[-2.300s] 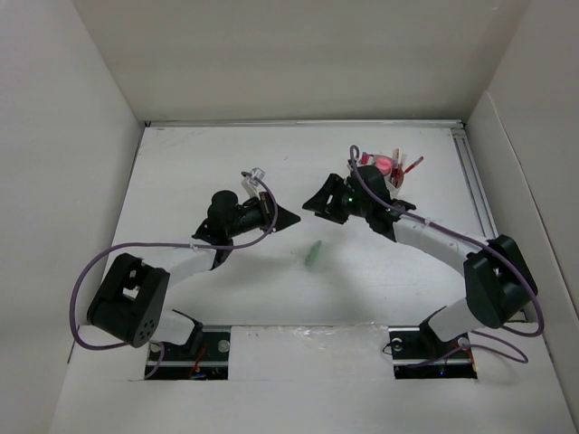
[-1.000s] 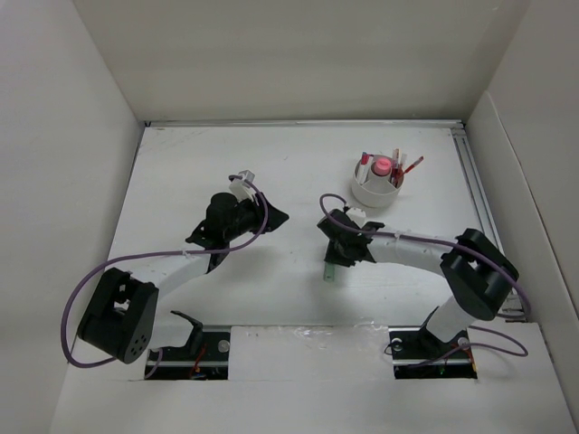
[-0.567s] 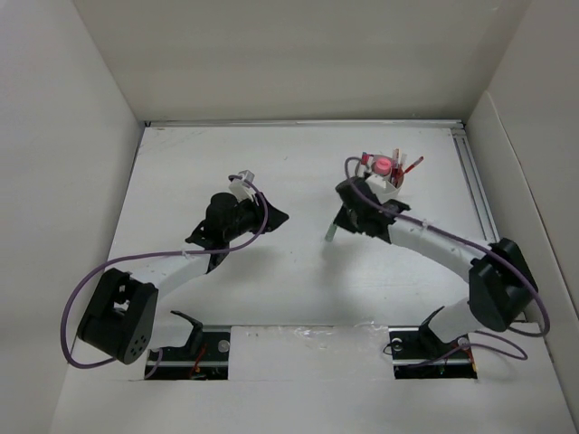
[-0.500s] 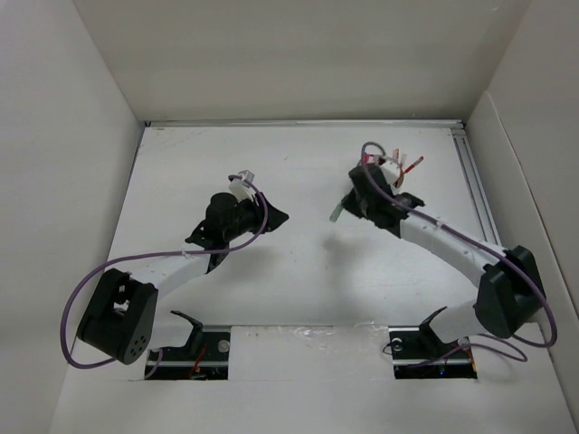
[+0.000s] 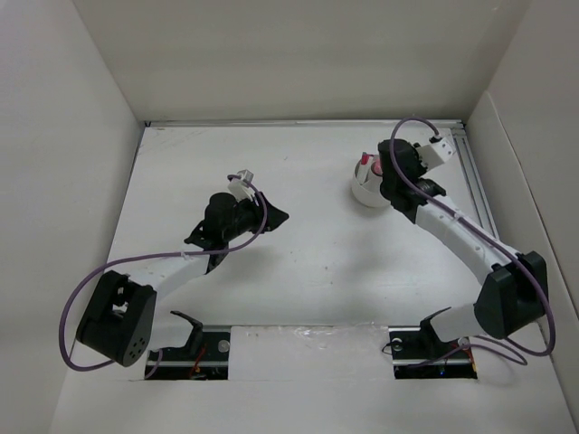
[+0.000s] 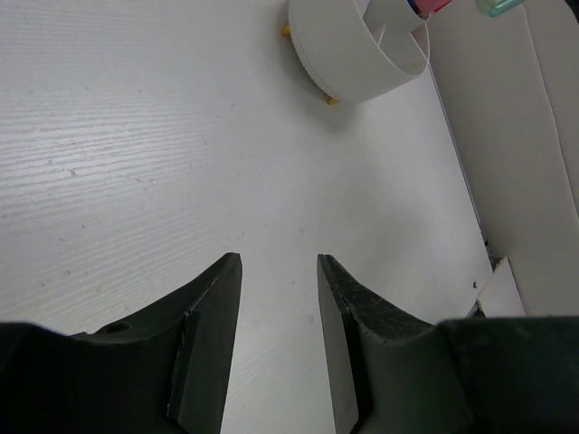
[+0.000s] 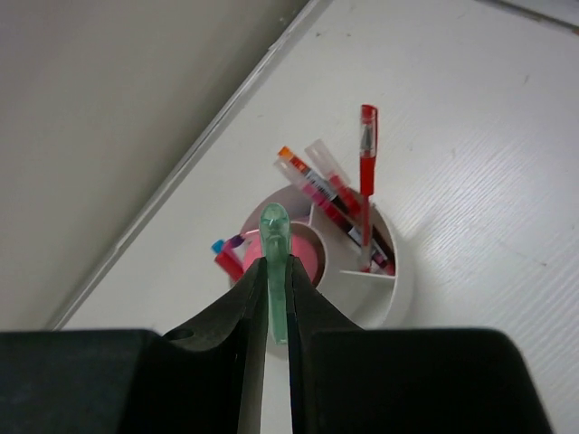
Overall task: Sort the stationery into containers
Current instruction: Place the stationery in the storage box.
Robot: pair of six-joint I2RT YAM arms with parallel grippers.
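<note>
A green piece (image 7: 274,262), pinched in the right claw (image 7: 274,291), hovers over a white tub (image 7: 396,294) holding pens (image 7: 366,154).

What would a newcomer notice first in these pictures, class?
The right gripper pinches a slim green piece over the round white tub, which sits at the far right of the table. Red pens and markers stand in the tub's compartments. The left gripper hangs open and empty above the table.

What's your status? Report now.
Right gripper shut on green piece, over tub. Left gripper open, empty. Nothing in the way.
</note>
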